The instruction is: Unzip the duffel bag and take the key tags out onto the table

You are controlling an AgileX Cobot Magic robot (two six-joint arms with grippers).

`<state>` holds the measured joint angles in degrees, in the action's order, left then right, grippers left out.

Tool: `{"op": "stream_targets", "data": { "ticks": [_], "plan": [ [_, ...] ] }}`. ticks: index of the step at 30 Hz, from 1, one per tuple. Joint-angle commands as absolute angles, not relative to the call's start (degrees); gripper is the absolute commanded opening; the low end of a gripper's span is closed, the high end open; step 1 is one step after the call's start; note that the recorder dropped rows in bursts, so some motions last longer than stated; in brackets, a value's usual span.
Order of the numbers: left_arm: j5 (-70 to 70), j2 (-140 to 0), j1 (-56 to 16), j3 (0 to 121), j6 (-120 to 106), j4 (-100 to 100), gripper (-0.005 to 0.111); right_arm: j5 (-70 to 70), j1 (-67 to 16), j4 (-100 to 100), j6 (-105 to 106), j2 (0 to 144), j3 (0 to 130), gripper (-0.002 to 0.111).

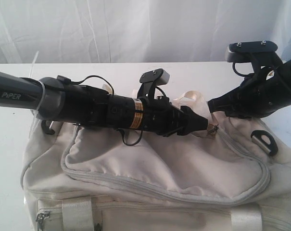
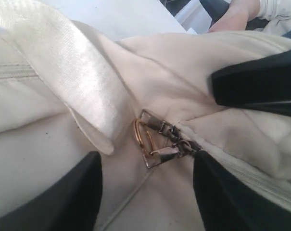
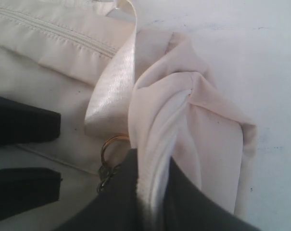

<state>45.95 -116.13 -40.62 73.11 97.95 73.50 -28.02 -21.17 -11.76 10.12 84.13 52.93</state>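
The cream duffel bag lies zipped on the white table. Its two grey zipper pulls meet at a gold ring on the bag's top. My left gripper is open, with one black finger on each side of the pulls and touching neither. It reaches across the bag in the exterior view. My right gripper is shut on a raised fold of the bag's cream fabric, just beside the pulls. The key tags are hidden.
A cream webbing handle lies across the bag next to the zipper pulls. A black-and-silver D-ring sits at the bag's right end. A white curtain hangs behind the table. Bare tabletop shows beyond the bag.
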Motion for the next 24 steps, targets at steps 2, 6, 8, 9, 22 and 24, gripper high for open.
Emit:
{"op": "stream_targets", "data": {
  "ticks": [2,6,8,9,22,24],
  "plan": [
    [47.6,-117.6,-40.8,73.5,98.3,72.5,0.060,-27.0,-20.9,-11.8,10.3,83.5,52.7,0.000],
    [48.2,-118.4,-40.8,73.5,98.3,72.0,0.058,-26.6,-20.9,-11.8,10.3,83.5,52.7,0.000],
    [48.8,-118.4,-40.8,73.5,98.3,71.7,0.053,-26.6,-20.9,-11.8,10.3,83.5,52.7,0.000],
    [49.6,-118.4,-40.8,73.5,98.2,71.1,0.050,-26.6,-20.9,-11.8,10.3,83.5,52.7,0.000],
    [45.2,-118.4,-43.0,73.5,96.1,67.1,0.042,-26.1,-20.9,-11.9,10.3,83.5,52.7,0.000],
    [45.3,-118.6,-43.0,73.7,96.1,66.5,0.042,-26.1,-20.9,-11.9,10.3,83.5,52.7,0.000]
  ]
}}
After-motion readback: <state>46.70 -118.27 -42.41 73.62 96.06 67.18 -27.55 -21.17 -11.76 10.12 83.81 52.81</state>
